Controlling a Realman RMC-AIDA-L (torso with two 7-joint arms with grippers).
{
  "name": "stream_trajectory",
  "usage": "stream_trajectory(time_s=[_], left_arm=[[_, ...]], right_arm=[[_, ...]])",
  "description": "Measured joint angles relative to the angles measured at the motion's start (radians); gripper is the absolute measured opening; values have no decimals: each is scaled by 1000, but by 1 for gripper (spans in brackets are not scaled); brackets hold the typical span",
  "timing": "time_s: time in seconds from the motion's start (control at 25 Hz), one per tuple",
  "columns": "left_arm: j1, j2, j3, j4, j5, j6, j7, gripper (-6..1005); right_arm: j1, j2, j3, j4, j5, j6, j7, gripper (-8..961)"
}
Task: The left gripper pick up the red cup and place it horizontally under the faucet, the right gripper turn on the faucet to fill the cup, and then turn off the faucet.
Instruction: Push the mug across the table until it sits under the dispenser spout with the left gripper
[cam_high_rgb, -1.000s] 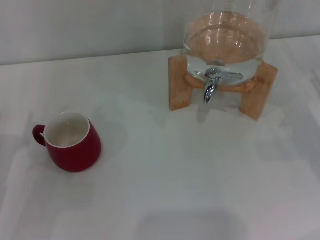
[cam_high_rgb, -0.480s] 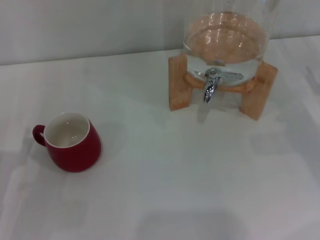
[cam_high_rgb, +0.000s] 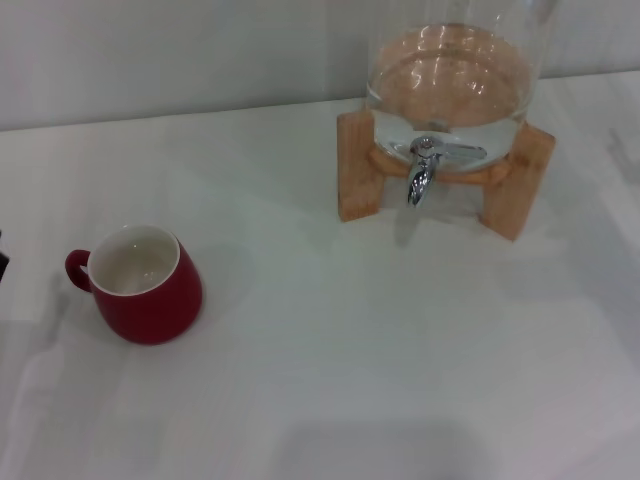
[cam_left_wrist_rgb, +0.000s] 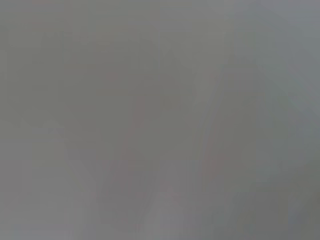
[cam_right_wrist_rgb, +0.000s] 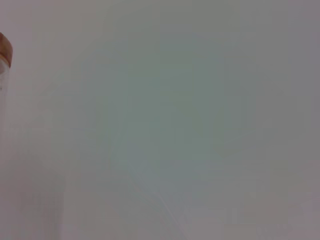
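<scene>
The red cup (cam_high_rgb: 140, 283) stands upright on the white table at the left in the head view, cream inside, its handle pointing left. The faucet (cam_high_rgb: 421, 172), a chrome spigot with its spout down, sticks out of the front of a glass dispenser (cam_high_rgb: 450, 75) on a wooden stand (cam_high_rgb: 360, 165) at the back right. A dark sliver at the view's left edge, just left of the cup's handle, looks like the tip of my left gripper (cam_high_rgb: 2, 262). My right gripper is out of view. The left wrist view shows only a grey blur.
The white table (cam_high_rgb: 330, 350) runs back to a pale wall. Water fills the lower part of the dispenser. In the right wrist view a brown-edged bit of the dispenser (cam_right_wrist_rgb: 4, 55) shows at the border, the rest being plain pale surface.
A dark sliver has come in at the left edge next to the cup's handle. The cup and the dispenser have not moved.
</scene>
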Motion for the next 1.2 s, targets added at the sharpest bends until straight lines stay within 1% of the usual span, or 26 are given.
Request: stream_trajectory(time_s=[0.16, 0.48, 0.68, 0.92, 1.2], left_arm=[[19, 0, 1, 3, -6, 4, 1, 786], [25, 3, 2, 17, -3, 61, 2, 785], [11, 6, 3, 20, 11, 108, 2, 785], [-9, 9, 3, 40, 26, 119, 3, 786], [-24, 9, 3, 43, 81, 149, 3, 785]], right_arm=[[2, -4, 0, 0, 0, -1, -1, 673], [13, -9, 0, 0, 0, -12, -1, 673], [18, -9, 0, 0, 0, -17, -1, 674], [20, -9, 0, 0, 1, -17, -1, 674], [20, -9, 0, 0, 0, -13, -1, 674]])
